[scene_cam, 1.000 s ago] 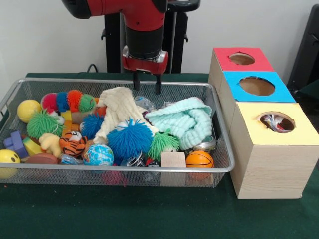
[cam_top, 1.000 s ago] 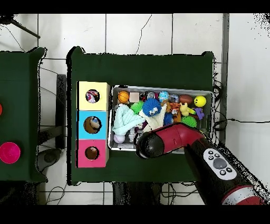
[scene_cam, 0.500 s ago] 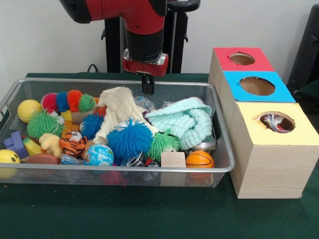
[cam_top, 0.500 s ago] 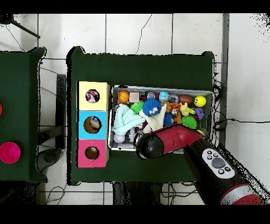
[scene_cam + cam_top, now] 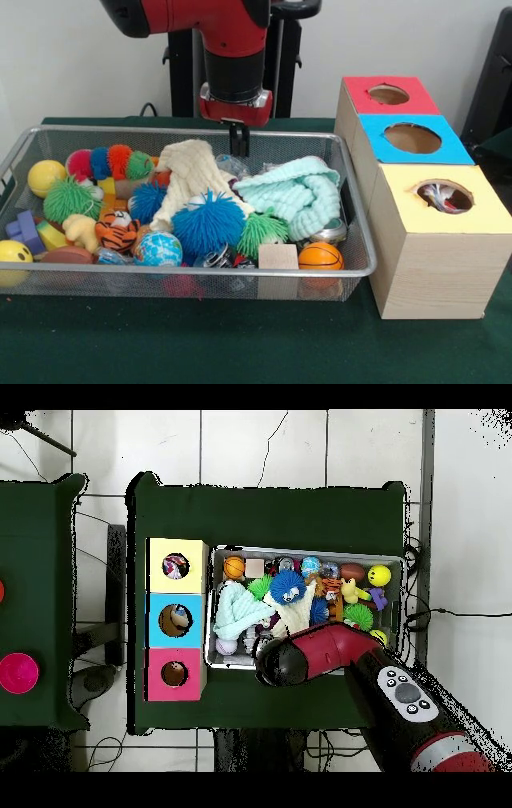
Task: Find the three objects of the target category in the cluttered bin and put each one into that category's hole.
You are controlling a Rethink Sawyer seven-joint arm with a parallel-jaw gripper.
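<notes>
The gripper (image 5: 238, 146) hung with jaws pressed together, holding nothing, above the far side of the wire bin (image 5: 352, 268). Close by lay the mint knitted cloth (image 5: 298, 194): probably light, limp and non-slip, best pinched at a raised fold.

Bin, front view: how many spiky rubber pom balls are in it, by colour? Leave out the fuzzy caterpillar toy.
Green spiky balls: 2, the left one and the front one
Blue spiky balls: 2, the small one and the large one
Total: 4
</notes>
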